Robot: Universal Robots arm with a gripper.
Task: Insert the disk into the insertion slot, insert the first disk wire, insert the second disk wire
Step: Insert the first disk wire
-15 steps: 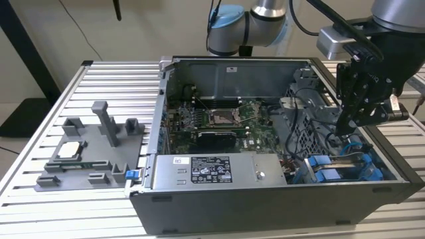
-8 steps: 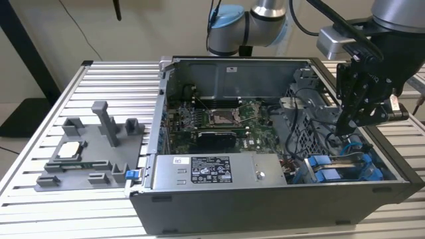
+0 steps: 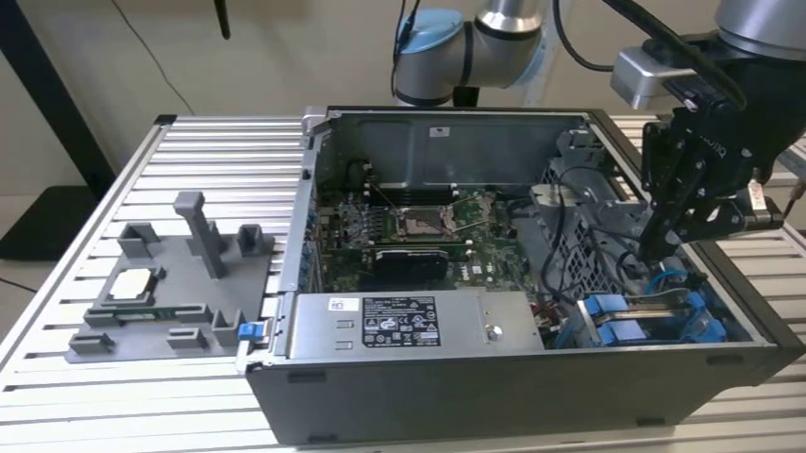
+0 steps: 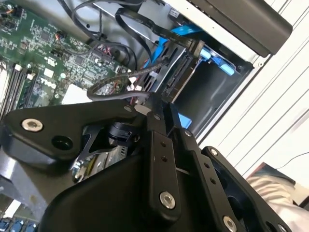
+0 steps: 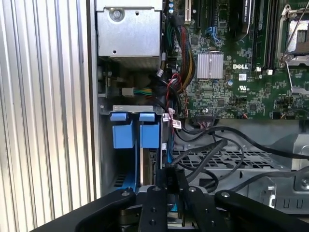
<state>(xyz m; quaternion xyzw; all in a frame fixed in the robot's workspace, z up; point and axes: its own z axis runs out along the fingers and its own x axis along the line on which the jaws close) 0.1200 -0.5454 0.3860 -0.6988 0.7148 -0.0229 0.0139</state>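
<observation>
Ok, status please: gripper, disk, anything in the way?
Gripper shut, over the insertion slot. Disk seated inside. Black cables beside the gripper.

A printed black-and-white sticker [image 3: 399, 321] is on the power-supply box [image 3: 511, 307]; a white logo [image 5: 243, 66] is on the motherboard [image 5: 231, 92] beside that box.

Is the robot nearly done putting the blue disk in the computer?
Partway. The disk in its blue carrier already sits in the insertion slot. The gripper is down beside it, seemingly pinching a black wire. I can't see either wire plugged in yet.
</observation>
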